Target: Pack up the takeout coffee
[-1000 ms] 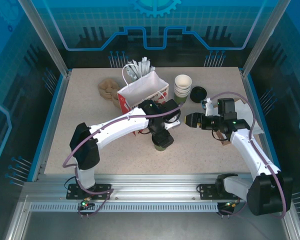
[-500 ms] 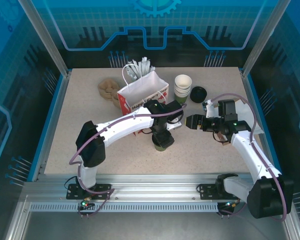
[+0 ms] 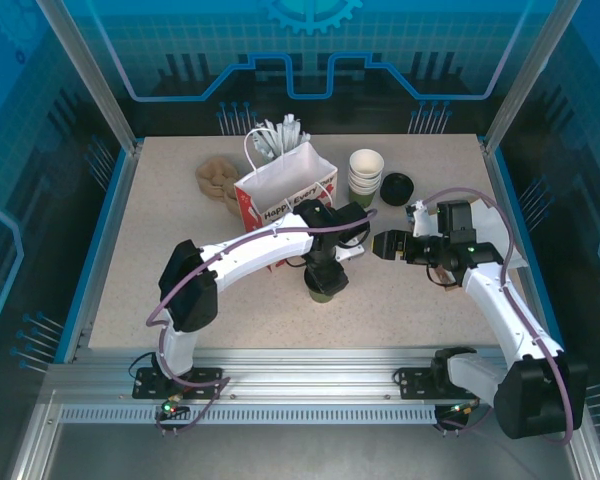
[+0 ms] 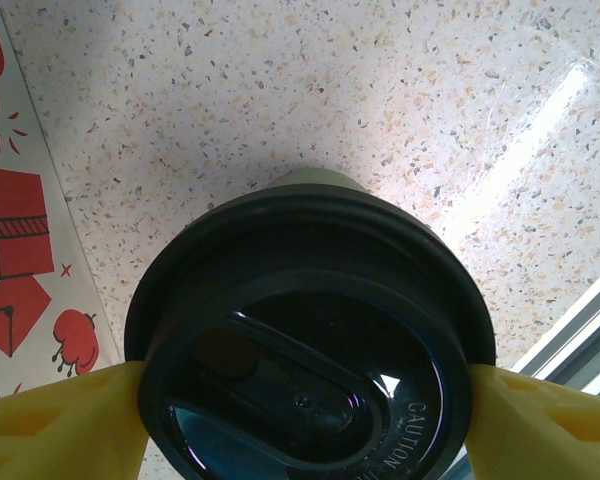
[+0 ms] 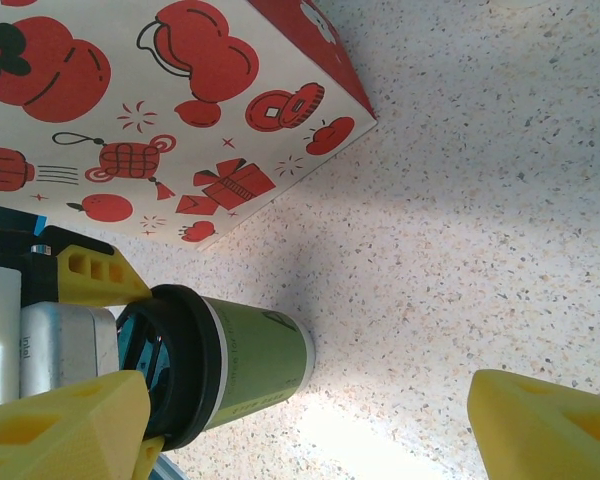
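Note:
The takeout coffee (image 3: 323, 290), an olive-green cup with a black lid, stands upright on the table just in front of the red-and-white paper bag (image 3: 280, 195). My left gripper (image 3: 325, 272) reaches down over it. In the left wrist view its yellow fingers (image 4: 70, 420) press on both sides of the black lid (image 4: 310, 340). My right gripper (image 3: 383, 243) hovers to the right of the cup, open and holding nothing. In the right wrist view the cup (image 5: 250, 365) lies ahead of my right gripper (image 5: 305, 430), apart from its fingers.
The bag's printed side (image 5: 130, 110) stands close behind the cup. A stack of white-rimmed cups (image 3: 366, 172) and a loose black lid (image 3: 397, 187) sit at the back right. A brown cup carrier (image 3: 215, 178) lies at the back left. The speckled table (image 3: 208, 207) is bare on the left.
My left gripper's jaws have narrowed onto the cup's lid and the left elbow has swung a little right. The right gripper has barely shifted.

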You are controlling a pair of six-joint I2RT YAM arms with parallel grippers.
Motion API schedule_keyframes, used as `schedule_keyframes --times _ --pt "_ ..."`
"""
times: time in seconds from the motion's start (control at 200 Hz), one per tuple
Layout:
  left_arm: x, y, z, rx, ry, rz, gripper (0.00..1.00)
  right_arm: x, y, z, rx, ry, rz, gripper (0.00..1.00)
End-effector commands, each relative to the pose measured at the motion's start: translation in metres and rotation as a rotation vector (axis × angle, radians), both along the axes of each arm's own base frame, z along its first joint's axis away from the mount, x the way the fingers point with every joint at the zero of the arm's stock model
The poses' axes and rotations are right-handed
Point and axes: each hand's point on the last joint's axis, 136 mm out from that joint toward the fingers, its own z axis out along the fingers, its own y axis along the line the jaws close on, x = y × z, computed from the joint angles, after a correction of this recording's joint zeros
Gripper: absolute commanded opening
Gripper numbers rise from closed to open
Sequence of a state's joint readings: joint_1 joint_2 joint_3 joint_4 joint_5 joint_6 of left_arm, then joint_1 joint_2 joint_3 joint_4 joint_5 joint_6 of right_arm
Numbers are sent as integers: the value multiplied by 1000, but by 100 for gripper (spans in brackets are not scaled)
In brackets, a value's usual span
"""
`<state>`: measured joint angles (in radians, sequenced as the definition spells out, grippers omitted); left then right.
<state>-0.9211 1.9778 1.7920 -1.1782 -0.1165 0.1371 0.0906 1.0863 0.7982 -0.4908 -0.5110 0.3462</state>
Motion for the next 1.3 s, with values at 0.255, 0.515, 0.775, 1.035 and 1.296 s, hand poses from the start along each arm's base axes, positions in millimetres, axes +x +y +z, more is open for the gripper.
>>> schedule_keyframes --times 0.255,0.515,0.775,1.035,1.296 --pt "-3 2 2 30 3 -16 73 -6 -3 -6 -6 15 2 84" --pt "-6 8 1 54 2 -22 66 -6 -3 -5 -3 15 2 84" --pt "-11 10 17 27 -1 -31 60 -6 -4 1 -8 5 -3 84" --pt "-47 8 76 -168 42 -96 53 -5 -17 20 -85 -53 -46 84" --pt "-61 7 164 -371 -51 -159 50 1 -28 51 -147 -120 -90 84"
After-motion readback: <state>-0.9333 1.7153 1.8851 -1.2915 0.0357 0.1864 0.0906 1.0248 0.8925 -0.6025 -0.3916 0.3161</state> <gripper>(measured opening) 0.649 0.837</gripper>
